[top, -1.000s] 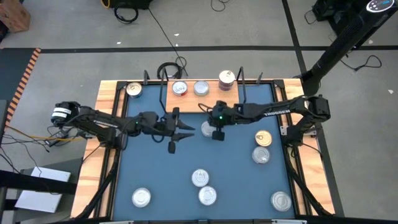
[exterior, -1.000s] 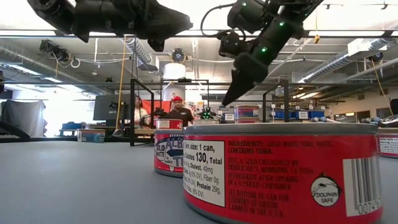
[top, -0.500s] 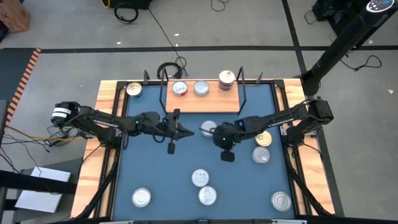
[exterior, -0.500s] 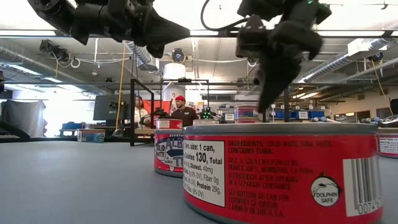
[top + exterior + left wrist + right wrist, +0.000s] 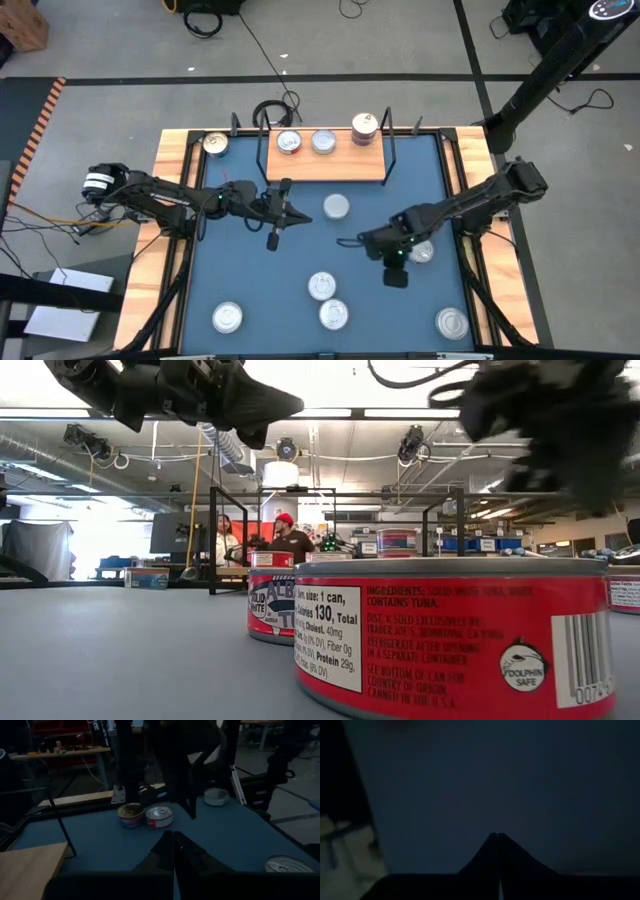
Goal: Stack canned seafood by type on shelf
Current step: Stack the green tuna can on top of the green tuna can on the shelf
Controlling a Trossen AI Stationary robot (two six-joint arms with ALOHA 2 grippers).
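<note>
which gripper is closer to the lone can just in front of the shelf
Left. The left gripper, shut, hovers well above the lone can, off to its left. The right gripper, also shut, is a little farther off, in front of the can toward the table's near side.

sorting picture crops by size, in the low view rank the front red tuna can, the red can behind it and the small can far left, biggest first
1. front red tuna can, nearest the camera
2. red can behind it
3. small can far left

Apparent size only; distance from the camera drives the differences.
</note>
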